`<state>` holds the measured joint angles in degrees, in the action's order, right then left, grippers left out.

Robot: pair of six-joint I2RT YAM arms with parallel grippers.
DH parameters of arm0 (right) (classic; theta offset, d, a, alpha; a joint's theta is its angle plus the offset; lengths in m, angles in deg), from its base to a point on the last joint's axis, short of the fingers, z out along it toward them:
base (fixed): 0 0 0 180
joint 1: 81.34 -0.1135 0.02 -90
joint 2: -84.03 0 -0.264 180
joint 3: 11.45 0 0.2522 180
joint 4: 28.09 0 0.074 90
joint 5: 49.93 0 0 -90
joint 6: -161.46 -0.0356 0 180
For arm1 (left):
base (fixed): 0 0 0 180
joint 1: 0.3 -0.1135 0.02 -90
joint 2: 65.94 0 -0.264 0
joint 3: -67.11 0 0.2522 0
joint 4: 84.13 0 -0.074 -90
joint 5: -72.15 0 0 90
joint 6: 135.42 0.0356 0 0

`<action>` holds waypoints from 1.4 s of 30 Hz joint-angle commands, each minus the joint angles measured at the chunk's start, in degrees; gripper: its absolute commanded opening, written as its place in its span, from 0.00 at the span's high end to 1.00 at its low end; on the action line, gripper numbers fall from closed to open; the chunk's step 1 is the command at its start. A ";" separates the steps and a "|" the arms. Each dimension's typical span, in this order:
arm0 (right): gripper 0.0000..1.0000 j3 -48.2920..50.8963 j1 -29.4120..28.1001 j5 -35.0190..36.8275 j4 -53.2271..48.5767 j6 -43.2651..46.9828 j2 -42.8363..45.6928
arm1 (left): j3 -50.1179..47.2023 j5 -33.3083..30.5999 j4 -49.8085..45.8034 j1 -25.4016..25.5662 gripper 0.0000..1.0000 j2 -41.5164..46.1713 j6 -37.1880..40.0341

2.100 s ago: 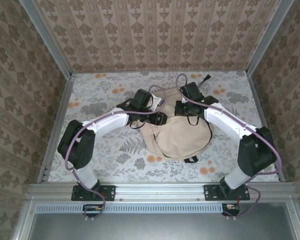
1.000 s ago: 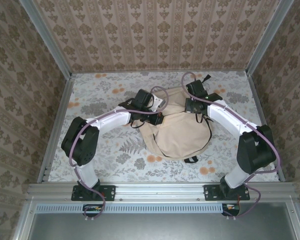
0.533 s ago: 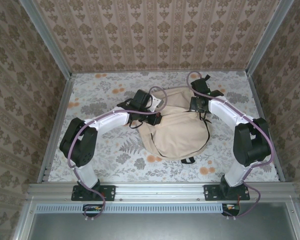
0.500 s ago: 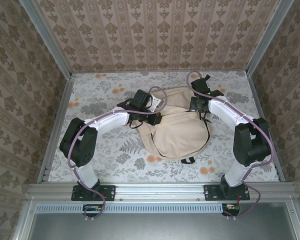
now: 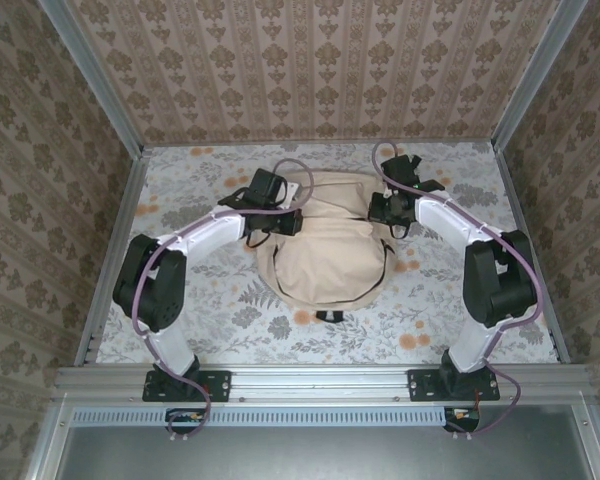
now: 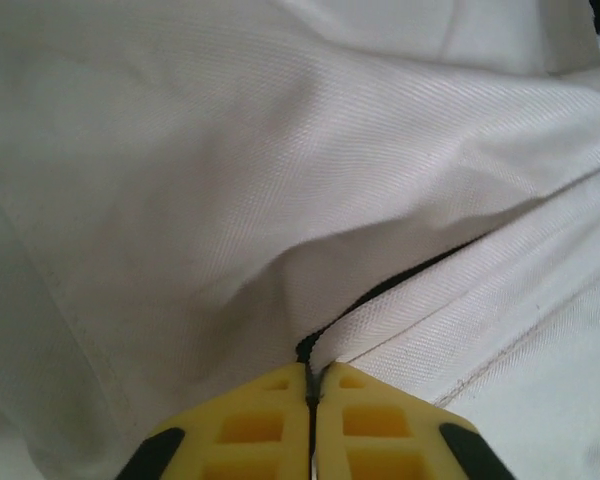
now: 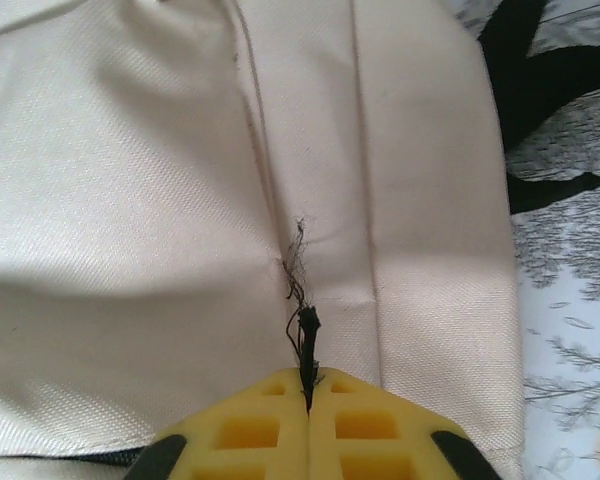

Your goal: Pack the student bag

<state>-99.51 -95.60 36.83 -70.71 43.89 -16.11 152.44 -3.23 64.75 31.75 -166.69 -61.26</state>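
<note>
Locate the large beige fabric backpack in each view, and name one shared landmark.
Top external: the large beige fabric backpack lies mid-table, centre of picture.
Left wrist: across the frame, dark zip gap near centre.
Right wrist: left and centre, black strap upper right.
Shared landmark: floral table cover, top and right wrist views.

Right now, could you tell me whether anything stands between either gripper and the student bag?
Nothing visible does. The left gripper is pinched shut at the edge of the student bag's zip opening, and the right gripper on the bag's frayed black zip cord.
</note>
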 commanded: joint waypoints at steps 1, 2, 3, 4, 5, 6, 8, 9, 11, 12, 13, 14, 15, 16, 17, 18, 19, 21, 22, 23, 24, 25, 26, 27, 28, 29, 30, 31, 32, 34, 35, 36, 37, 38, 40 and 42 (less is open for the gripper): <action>0.74 -1.25 1.22 -1.26 0.22 0.55 1.11 | 1.14 -2.63 -1.33 -2.17 0.64 3.92 -1.90; 0.65 -0.96 1.20 -1.90 0.46 0.87 2.48 | 0.87 -2.16 -1.29 -2.10 0.54 4.82 -2.29; 0.55 -0.65 1.22 -2.12 0.52 1.06 4.22 | 0.86 -2.34 -1.85 -2.17 0.47 5.75 -2.37; 0.46 -0.30 1.17 -2.08 0.69 1.27 5.75 | 0.94 -3.02 -2.56 -2.17 0.42 6.51 -2.68; 0.37 0.31 1.22 -1.64 1.03 1.50 7.91 | 1.08 -4.52 -3.52 -2.21 0.35 7.56 -2.97; 0.29 0.92 1.18 -0.49 1.31 1.63 10.34 | 1.08 -6.20 -4.53 -2.28 0.31 8.81 -3.42; 0.17 2.31 1.34 1.97 1.94 2.50 14.60 | 0.59 -9.74 -5.78 -2.83 0.25 11.40 -4.46; 0.12 3.17 1.45 3.91 2.34 3.27 16.72 | -0.06 -11.24 -6.09 -3.47 0.23 12.80 -5.26; 0.05 4.68 1.77 7.62 3.04 4.50 20.02 | -1.46 -14.34 -6.67 -4.88 0.18 16.20 -6.60; 0.01 5.75 2.12 10.05 3.52 5.26 23.09 | -2.63 -16.38 -6.97 -5.52 0.15 18.08 -7.40; 0.00 6.99 2.28 12.34 4.29 5.77 24.87 | -3.70 -18.88 -7.19 -6.85 0.12 19.78 -8.04; 0.00 8.83 2.59 15.23 5.58 6.15 27.06 | -5.22 -21.33 -6.99 -8.22 0.10 21.69 -8.46; 0.00 10.81 2.93 17.61 7.14 6.46 29.04 | -7.22 -23.12 -6.25 -9.34 0.07 23.73 -8.34; 0.00 12.74 3.34 19.42 8.51 6.61 30.92 | -8.93 -24.68 -5.57 -10.40 0.04 25.54 -8.42; 0.00 14.74 3.72 21.61 10.50 6.75 32.84 | -11.16 -26.60 -4.95 -11.54 0.02 27.64 -8.95; 0.01 17.08 4.12 23.78 12.39 6.90 34.47 | -13.09 -28.16 -4.44 -12.78 0.01 29.51 -9.03; 0.00 18.85 4.48 25.61 13.89 6.92 35.64 | -14.58 -29.10 -3.84 -14.13 0.00 31.03 -9.04; 0.00 21.71 5.65 29.68 15.96 6.67 36.91 | -18.78 -32.93 -2.58 -16.69 0.00 34.42 -9.51; 0.00 23.03 6.05 31.10 17.01 6.90 37.11 | -20.40 -34.52 -2.26 -17.98 0.00 35.62 -10.00; 0.00 24.81 6.38 32.78 18.49 7.02 37.12 | -22.17 -36.23 -1.92 -19.46 0.00 36.86 -10.50; 0.00 26.21 6.77 34.36 19.45 7.09 37.04 | -24.04 -37.76 -1.48 -20.88 0.00 38.03 -11.03; 0.00 27.53 7.10 35.41 20.36 6.79 36.82 | -25.69 -38.89 -0.94 -22.34 0.00 38.92 -11.29; 0.01 28.93 7.59 36.02 21.49 6.72 36.56 | -27.60 -39.91 -0.15 -24.00 0.00 39.87 -11.67; 0.01 30.48 7.99 36.56 22.81 6.64 36.19 | -29.70 -39.94 1.65 -25.65 0.00 40.61 -11.21; 0.00 31.94 8.42 36.73 24.21 6.70 35.67 | -31.61 -40.01 3.70 -26.80 0.00 41.37 -10.52; 0.01 34.11 8.70 37.10 27.54 7.68 34.97 | -33.80 -40.45 6.28 -27.74 0.00 41.99 -9.12; 0.00 36.47 8.97 37.18 31.01 8.78 34.19 | -36.09 -41.30 9.57 -28.07 0.00 42.53 -7.23; 0.00 38.15 9.01 36.77 34.42 10.41 33.39 | -37.80 -41.77 12.27 -28.27 0.00 42.84 -5.48; 0.00 39.78 9.08 35.91 37.59 12.18 32.43 | -39.55 -42.44 14.97 -28.42 0.00 42.88 -3.88; 0.00 41.93 9.08 35.45 41.71 13.60 30.58 | -41.95 -40.92 19.26 -29.28 0.00 42.34 -0.66; 0.00 43.58 9.09 34.80 45.25 14.71 29.74 | -43.08 -38.91 21.57 -29.78 0.00 41.77 1.13; 0.00 45.38 9.08 33.87 49.09 16.01 29.27 | -44.15 -37.87 23.94 -30.06 0.00 41.13 2.27; 0.00 46.75 9.08 33.01 52.41 16.89 29.02 | -45.06 -37.55 25.71 -30.20 0.00 40.67 2.83; 0.00 48.23 9.08 31.93 55.94 18.08 28.58 | -46.27 -36.60 28.04 -30.50 0.00 40.26 3.71; 0.00 50.07 9.08 29.57 61.33 20.34 27.54 | -48.43 -34.98 33.49 -31.02 0.00 39.38 6.03; 0.00 51.17 9.08 27.60 64.85 21.78 25.99 | -50.77 -32.14 39.49 -31.85 0.00 38.42 8.81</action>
<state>-49.59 -86.72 67.89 -18.39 61.35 11.25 104.07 -39.34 92.20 0.91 -127.31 -58.46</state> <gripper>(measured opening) 0.996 0.992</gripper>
